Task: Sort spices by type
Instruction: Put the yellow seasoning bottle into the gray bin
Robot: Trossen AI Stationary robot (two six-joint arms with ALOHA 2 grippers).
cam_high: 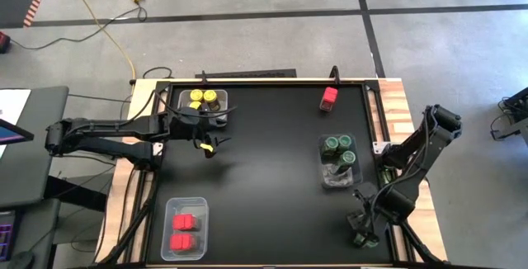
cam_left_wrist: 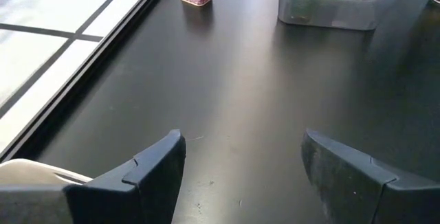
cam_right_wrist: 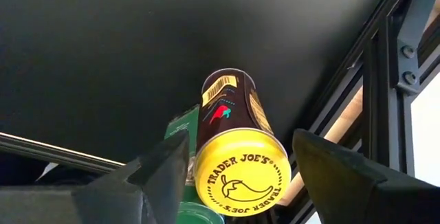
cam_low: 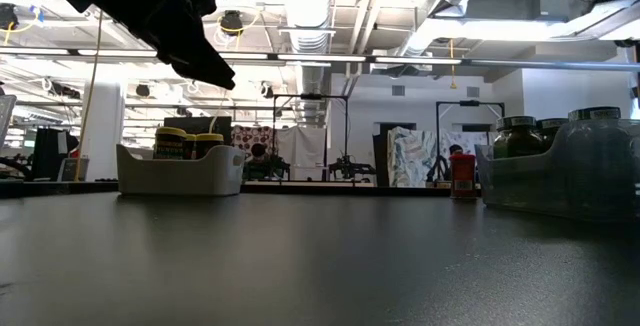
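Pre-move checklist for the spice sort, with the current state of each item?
1. Left pincer open and empty: ok. Only bare table shows between its fingers, and it hovers beside the yellow-lid bin.
2. Right pincer gripping the yellow-lid jar: cannot tell. The jar lies between its fingers, but contact is unclear.
3. That jar free of neighbours: not ok. A green lid sits right against it.
4. Loose red spice reachable: ok. It stands alone near the table's far edge, outside the red bin.
5. Room left in the green-lid bin: cannot tell.
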